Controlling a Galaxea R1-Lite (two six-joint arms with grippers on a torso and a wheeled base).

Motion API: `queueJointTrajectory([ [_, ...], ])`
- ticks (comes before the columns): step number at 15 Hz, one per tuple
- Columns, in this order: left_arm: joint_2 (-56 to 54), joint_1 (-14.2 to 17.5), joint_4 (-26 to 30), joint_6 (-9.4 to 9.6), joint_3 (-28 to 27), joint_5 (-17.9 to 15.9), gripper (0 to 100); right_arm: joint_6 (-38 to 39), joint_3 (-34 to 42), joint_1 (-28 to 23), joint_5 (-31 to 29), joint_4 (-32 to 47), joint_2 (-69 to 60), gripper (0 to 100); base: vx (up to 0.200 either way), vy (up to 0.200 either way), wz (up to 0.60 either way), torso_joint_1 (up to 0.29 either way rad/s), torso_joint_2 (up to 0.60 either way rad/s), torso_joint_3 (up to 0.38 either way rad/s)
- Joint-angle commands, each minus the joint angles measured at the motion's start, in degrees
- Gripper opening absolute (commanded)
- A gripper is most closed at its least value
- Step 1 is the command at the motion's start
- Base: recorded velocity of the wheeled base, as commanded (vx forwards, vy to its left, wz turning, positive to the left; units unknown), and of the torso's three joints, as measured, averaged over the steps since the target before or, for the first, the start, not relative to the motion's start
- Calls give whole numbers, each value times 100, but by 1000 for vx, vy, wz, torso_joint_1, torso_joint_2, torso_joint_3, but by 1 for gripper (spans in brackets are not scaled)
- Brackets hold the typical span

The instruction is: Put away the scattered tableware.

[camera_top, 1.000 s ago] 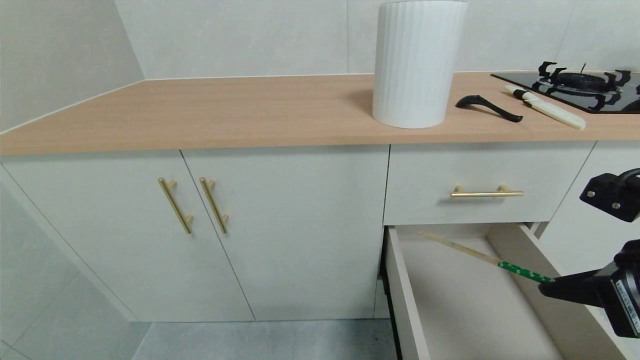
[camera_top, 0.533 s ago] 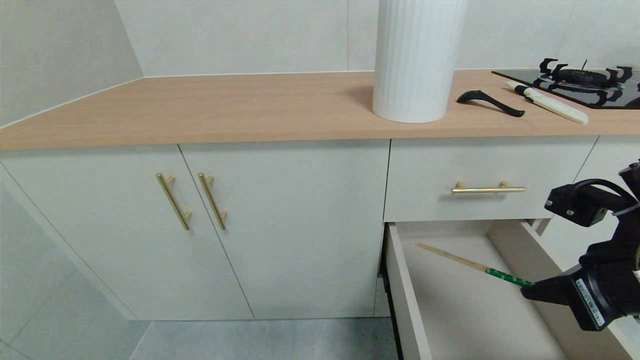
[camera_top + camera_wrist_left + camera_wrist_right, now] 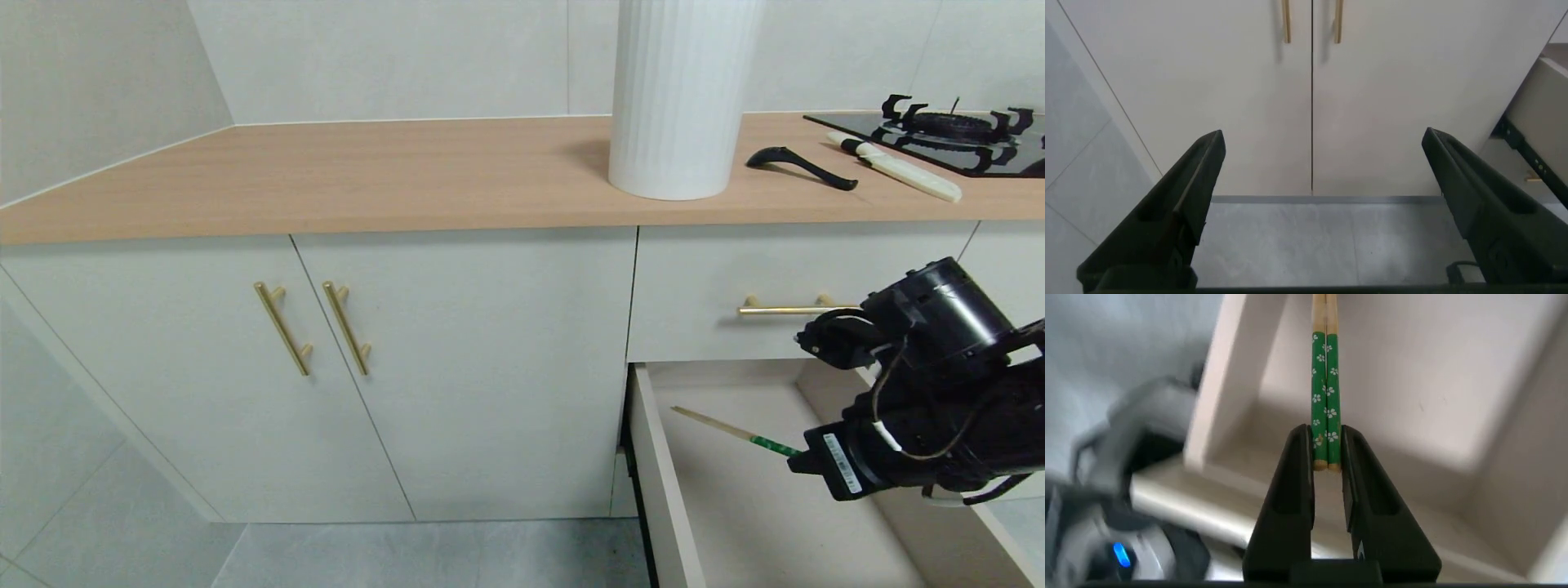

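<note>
Two chopsticks (image 3: pixel 1325 384) are sitting clamped in your right end effector (image 3: pixel 1327 445), pointing to 10 o'clock over the drawer (image 3: pixel 653 457). Your left end effector (image 3: pixel 1323 143) is gaping wide.

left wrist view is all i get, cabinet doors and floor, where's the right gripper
Observer: The right gripper hangs over the open drawer, at the robot's right.
Operator: holding anything
Observer: It is shut on chopsticks with green flowered ends, angled toward the drawer's back.
Operator: what else needs putting away
Observer: A black utensil and a cream knife lie on the countertop, right of a white ribbed canister.
</note>
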Motion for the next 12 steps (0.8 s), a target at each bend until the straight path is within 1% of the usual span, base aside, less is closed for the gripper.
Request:
queueJointTrajectory([
  [1,2,1,-8,-3,0,3,100,263,6,-114,-81,-454,792,0,0,0,0,0,0,0],
  [4,2,1,-8,-3,0,3,100,307,14,-246,-300,-973,1372,0,0,0,0,0,0,0],
  [6,2,1,-8,-3,0,3,100,589,-3,-254,-388,-1307,1697,0,0,0,0,0,0,0],
  [9,2,1,-8,-3,0,3,100,729,14,-254,-775,-1940,2163,0,0,0,0,0,0,0],
  [12,2,1,-8,-3,0,3,100,791,14,-298,-792,-2045,2400,0,0,0,0,0,0,0],
])
